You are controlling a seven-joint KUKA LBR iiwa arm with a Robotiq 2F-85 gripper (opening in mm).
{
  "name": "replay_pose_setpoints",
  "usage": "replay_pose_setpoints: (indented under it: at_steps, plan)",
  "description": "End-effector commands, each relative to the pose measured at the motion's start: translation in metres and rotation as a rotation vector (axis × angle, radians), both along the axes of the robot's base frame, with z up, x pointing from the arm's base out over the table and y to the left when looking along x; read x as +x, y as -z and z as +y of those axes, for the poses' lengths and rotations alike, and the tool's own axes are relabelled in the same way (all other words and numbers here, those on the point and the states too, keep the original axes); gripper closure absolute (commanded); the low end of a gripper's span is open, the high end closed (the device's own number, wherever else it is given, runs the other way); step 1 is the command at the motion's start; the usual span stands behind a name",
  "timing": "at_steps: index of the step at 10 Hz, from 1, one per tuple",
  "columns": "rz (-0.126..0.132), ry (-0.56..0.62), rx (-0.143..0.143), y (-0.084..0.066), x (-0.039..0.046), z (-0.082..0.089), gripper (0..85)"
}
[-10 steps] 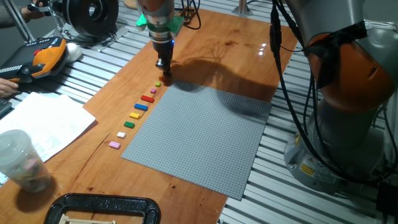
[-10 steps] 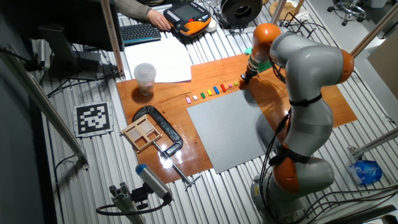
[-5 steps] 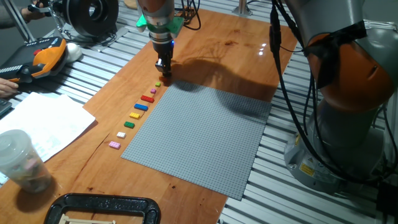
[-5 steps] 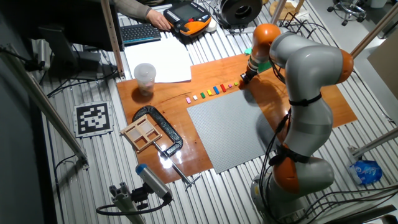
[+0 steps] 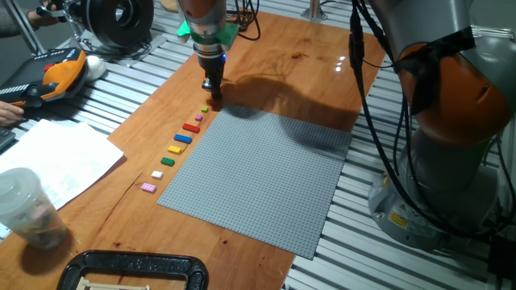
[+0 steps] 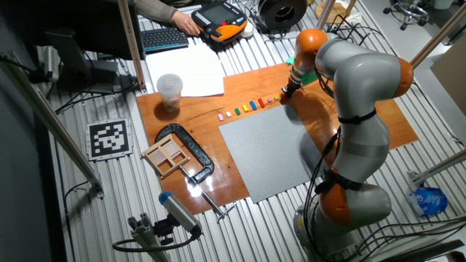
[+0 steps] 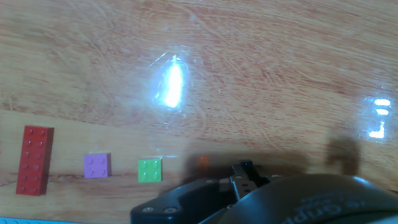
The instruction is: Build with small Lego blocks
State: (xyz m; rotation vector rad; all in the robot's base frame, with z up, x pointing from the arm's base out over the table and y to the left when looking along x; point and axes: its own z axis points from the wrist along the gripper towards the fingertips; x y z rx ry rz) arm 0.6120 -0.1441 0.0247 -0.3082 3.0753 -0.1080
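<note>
My gripper point(image 5: 213, 90): low over the wooden board point(image 5: 298, 64), at the far end of the brick row, just beyond the corner of the grey baseplate point(image 5: 262, 177); the other fixed view shows it point(image 6: 285, 90) at the same spot.
My jaws: I cannot tell whether they are parted or closed. In the hand view my own dark housing point(image 7: 273, 199) fills the lower edge and hides the fingertips.
Small Lego blocks, the row: laid in a line on the wood along the baseplate's left edge, each apart from its neighbour. From the near end I see pink point(image 5: 148, 188), white point(image 5: 157, 175), green point(image 5: 167, 162), yellow point(image 5: 173, 149), blue point(image 5: 182, 138), red point(image 5: 191, 127), then two tiny ones nearest me (too small there to name by colour).
Small Lego blocks, close up: the hand view shows a long red brick point(image 7: 35, 160), a purple square point(image 7: 97, 165), a green square point(image 7: 150, 170) and an orange piece point(image 7: 203, 162), side by side on the wood. The orange piece lies just beside my housing, partly in its shadow.
Contact: I cannot tell whether I touch any brick.
Around the board: sheets of white paper point(image 5: 56, 161) and a clear plastic cup point(image 5: 24, 208) to the left, a black clamp point(image 5: 133, 270) at the near edge.
The arm: grey and orange, bending over from the right point(image 5: 447, 97).
</note>
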Motion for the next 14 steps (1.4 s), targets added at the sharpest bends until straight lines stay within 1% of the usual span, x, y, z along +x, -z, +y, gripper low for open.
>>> replay_pose_setpoints:
  at_steps: [1, 2, 5, 7, 10, 12, 13, 14]
  plan:
    - [-0.003, -0.001, -0.003, -0.001, 0.0000, 0.000, 68.0]
    - [-0.005, -0.001, -0.006, -0.002, 0.0001, 0.000, 68.0]
    - [-0.002, 0.006, 0.001, -0.004, 0.0001, 0.001, 68.0]
    - [0.002, 0.017, 0.004, -0.008, -0.0019, 0.005, 68.0]
    - [0.004, 0.031, 0.019, -0.012, -0.0070, 0.010, 68.0]
    - [0.010, 0.046, 0.026, -0.015, -0.0131, 0.016, 68.0]
    - [0.009, 0.054, 0.024, -0.016, -0.0178, 0.019, 85.0]
    - [0.011, 0.060, 0.025, -0.016, -0.0229, 0.022, 85.0]
